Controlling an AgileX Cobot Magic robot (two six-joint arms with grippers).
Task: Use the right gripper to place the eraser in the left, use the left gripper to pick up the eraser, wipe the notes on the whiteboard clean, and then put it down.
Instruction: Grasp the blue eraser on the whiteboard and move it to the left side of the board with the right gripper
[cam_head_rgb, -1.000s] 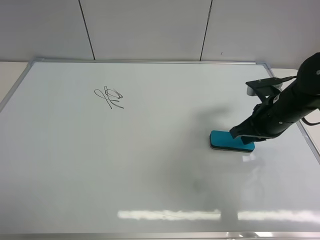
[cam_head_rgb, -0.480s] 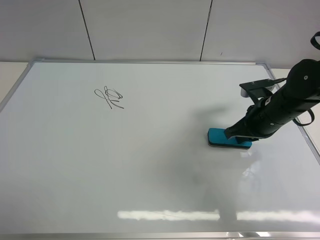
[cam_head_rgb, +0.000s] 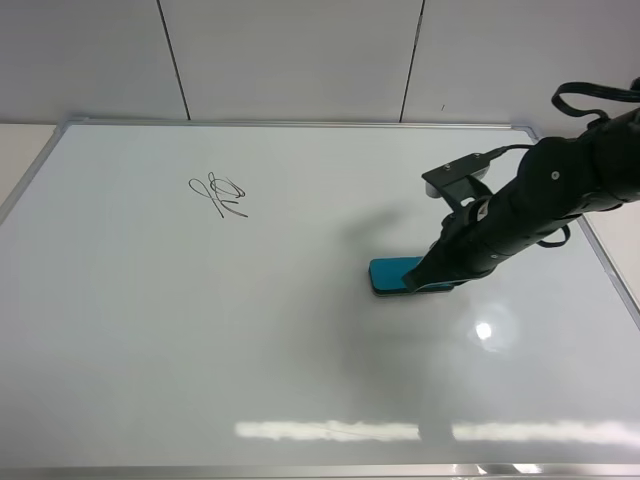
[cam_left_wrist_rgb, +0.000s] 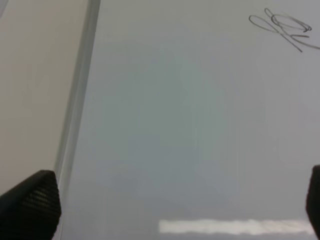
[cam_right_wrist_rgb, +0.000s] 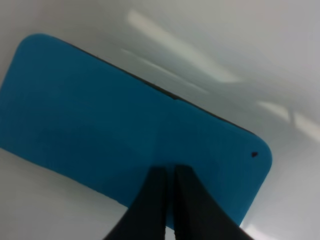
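Touching the eraser (cam_right_wrist_rgb: 100, 115), the right tool (cam_right_wrist_rgb: 170, 170) shows closed only in its wrist view.

Plain lab or office setting, framed whiteboard (cam_head_rgb: 300, 340) laid flat, grey panelled wall (cam_head_rgb: 290, 60) behind

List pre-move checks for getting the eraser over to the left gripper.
1. Right gripper fingers shut, tips on the eraser teal top: ok.
2. Eraser flat on the whiteboard, teal side up: ok.
3. Eraser visible in the left wrist view: not ok, only whiteboard and notes show there.
4. Left gripper fingers open, nothing between them: ok.
5. Notes unwiped, well apart from the eraser: ok.
6. Enough downward pressure to slide the eraser: cannot tell.
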